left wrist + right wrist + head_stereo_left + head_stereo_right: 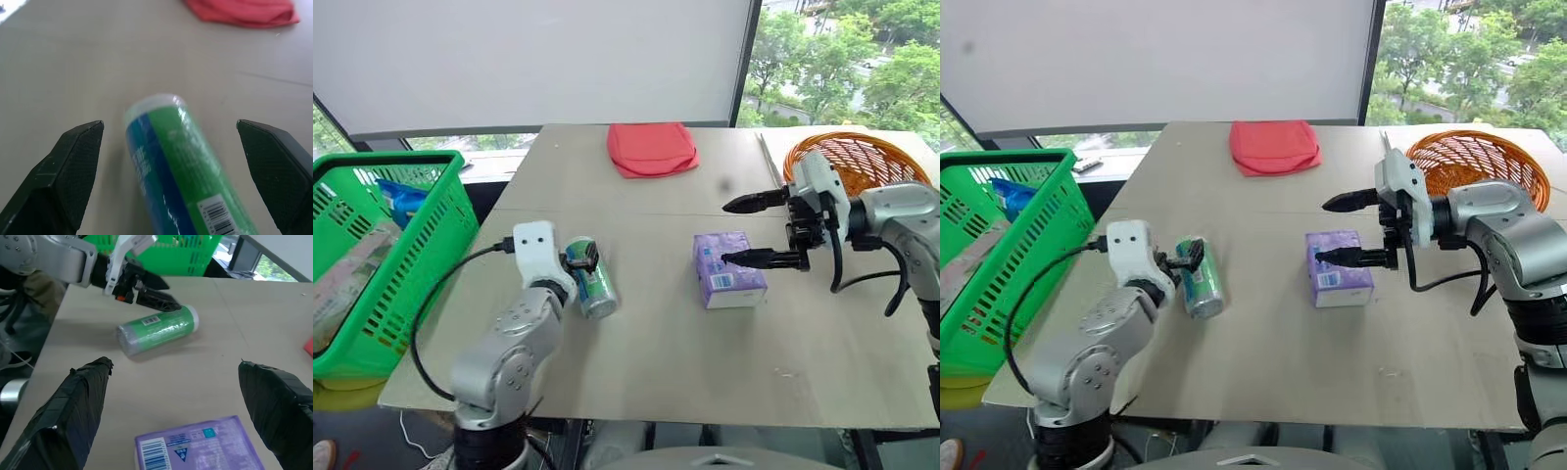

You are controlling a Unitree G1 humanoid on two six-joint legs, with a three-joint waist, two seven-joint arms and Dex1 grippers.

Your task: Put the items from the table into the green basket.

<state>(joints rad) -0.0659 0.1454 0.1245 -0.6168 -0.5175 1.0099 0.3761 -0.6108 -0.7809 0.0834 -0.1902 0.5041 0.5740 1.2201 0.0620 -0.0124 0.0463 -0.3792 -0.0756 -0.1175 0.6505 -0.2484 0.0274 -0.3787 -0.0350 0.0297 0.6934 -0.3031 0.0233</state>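
The left gripper (168,171) stood spread around the slim green-and-blue cylindrical can (592,284) lying on the beige-grey table (656,362). The right gripper (744,231) hung spread wide just right of the small purple rectangular tissue pack (728,268), grasping nothing.

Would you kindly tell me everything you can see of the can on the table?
The can is slim and cylindrical, with a glossy green-and-blue label, a barcode and silvery ends. It lies on its side on the beige table, its long axis running away from the near edge, between the green basket and the purple tissue pack. The left gripper is open, with a finger on either side of the can; whether they touch it is unclear.
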